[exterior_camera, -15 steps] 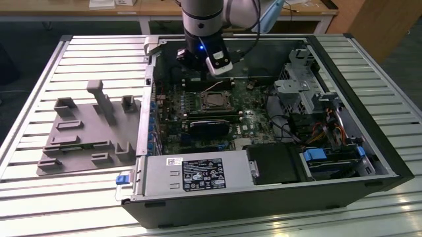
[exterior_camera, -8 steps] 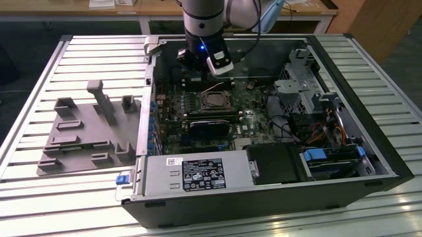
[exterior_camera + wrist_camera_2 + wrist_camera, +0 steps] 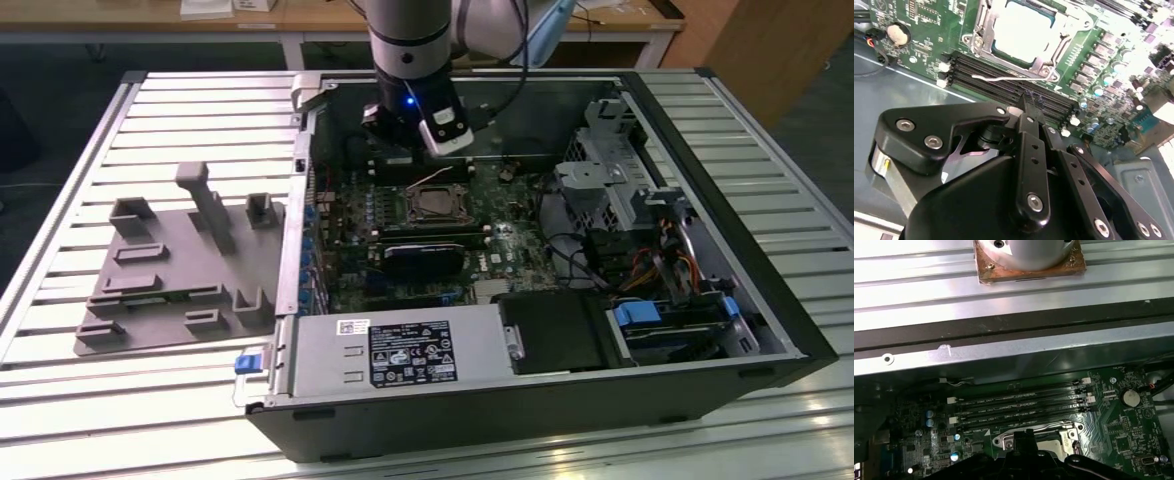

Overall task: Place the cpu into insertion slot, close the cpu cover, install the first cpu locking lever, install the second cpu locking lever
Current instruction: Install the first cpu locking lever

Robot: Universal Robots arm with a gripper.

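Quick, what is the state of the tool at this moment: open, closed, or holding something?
Tool: looks closed, holding nothing, its tip close to the thin wire locking lever beside the cpu cover.

The flat square cpu (image 3: 1023, 29), pale silvery-grey on top, sits level in the silver-rimmed square insertion slot (image 3: 414, 207), just above centre of the exterior view; the thin silvery cpu cover (image 3: 1061, 47) frame lies flat around it
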